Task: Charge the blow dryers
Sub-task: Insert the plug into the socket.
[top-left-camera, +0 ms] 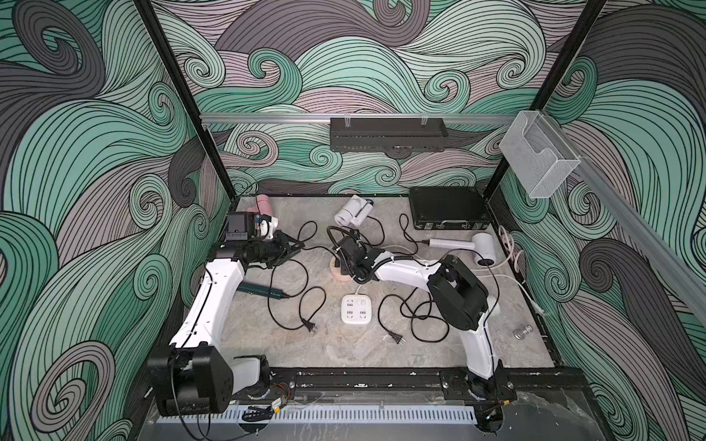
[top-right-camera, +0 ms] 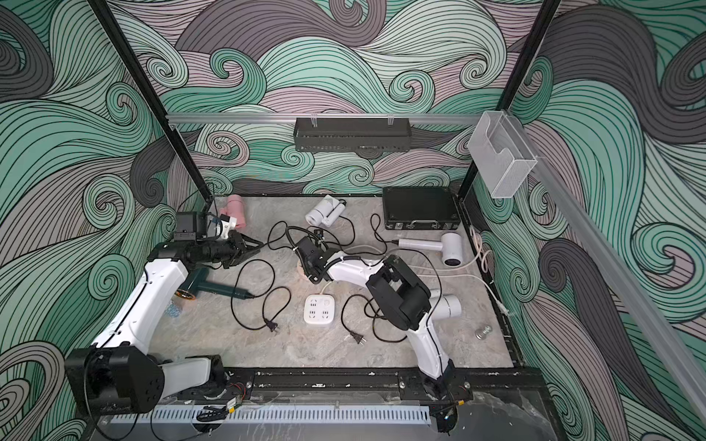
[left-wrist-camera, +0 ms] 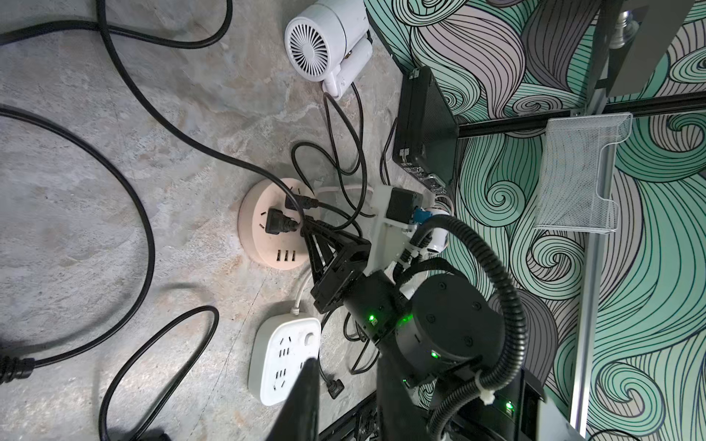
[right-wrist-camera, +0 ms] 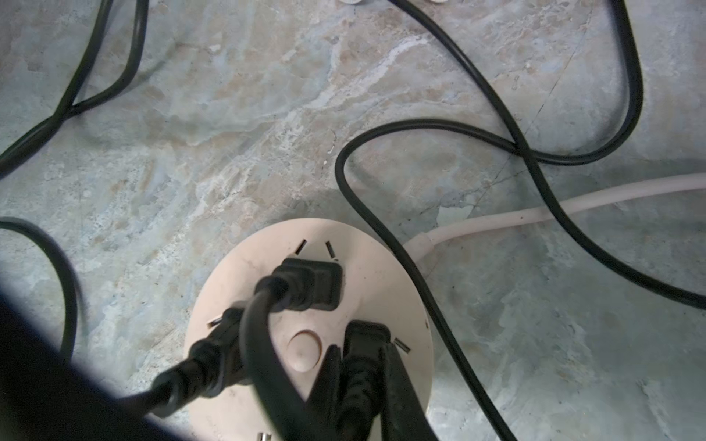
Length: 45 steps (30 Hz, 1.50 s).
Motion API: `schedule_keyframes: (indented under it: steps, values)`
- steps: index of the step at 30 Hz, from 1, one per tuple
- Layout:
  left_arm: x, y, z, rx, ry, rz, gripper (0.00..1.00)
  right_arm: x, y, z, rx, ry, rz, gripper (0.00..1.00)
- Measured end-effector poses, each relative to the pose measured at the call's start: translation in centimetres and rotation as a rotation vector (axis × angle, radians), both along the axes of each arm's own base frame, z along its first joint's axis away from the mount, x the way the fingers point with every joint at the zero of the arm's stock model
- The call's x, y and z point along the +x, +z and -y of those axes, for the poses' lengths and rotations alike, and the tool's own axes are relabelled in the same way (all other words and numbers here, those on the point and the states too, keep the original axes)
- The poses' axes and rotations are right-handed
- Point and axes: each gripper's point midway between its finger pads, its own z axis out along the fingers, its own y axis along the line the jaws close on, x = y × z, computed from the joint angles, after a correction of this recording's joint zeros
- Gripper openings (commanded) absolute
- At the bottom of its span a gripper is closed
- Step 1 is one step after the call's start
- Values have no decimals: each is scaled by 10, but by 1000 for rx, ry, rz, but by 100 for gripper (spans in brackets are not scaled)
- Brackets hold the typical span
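Observation:
My right gripper [right-wrist-camera: 365, 366] is shut on a black plug [right-wrist-camera: 366, 340] standing on the round peach hub [right-wrist-camera: 374, 259], where two other plugs sit. My left gripper [top-left-camera: 301, 244] hovers open and empty left of the hub, near a cord loop. The blow dryers lie around: pink [top-left-camera: 263, 204] at the back left, dark green [top-right-camera: 202, 284] under the left arm, a folded white one [top-left-camera: 351, 214] at the back. Another white one [top-left-camera: 481, 248] lies right, and a third [top-right-camera: 447, 305] is half hidden behind the right arm. Two loose plugs [top-left-camera: 310, 326] [top-left-camera: 397, 338] lie in front.
The square white socket block [top-left-camera: 356, 308] sits just in front of the hub. Black cords loop over the table's middle. A black case [top-left-camera: 447, 208] stands at the back right, a mesh basket [top-left-camera: 535, 156] hangs on the right rail, and white cables [top-left-camera: 512, 248] run along the right wall.

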Motion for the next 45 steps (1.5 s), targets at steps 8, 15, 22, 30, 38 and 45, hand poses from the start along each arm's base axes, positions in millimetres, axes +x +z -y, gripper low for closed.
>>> schedule_keyframes:
  steps: [8,15,22,30,38,45]
  values:
    - [0,-3,0,1,-3,-10,28,19,2,15,-21,-9,-7,0]
    - [-3,-6,0,11,-15,-15,33,19,4,16,-49,46,-39,32]
    - [-6,-8,0,14,-19,-29,41,8,1,22,-75,98,-108,49]
    - [-6,-15,-3,33,-3,-59,42,-15,6,21,-59,190,-182,54]
    - [12,-38,-11,67,34,-105,40,-42,59,17,69,276,-164,47]
    - [18,-50,-22,131,72,-123,35,-63,94,-8,209,450,-153,31]
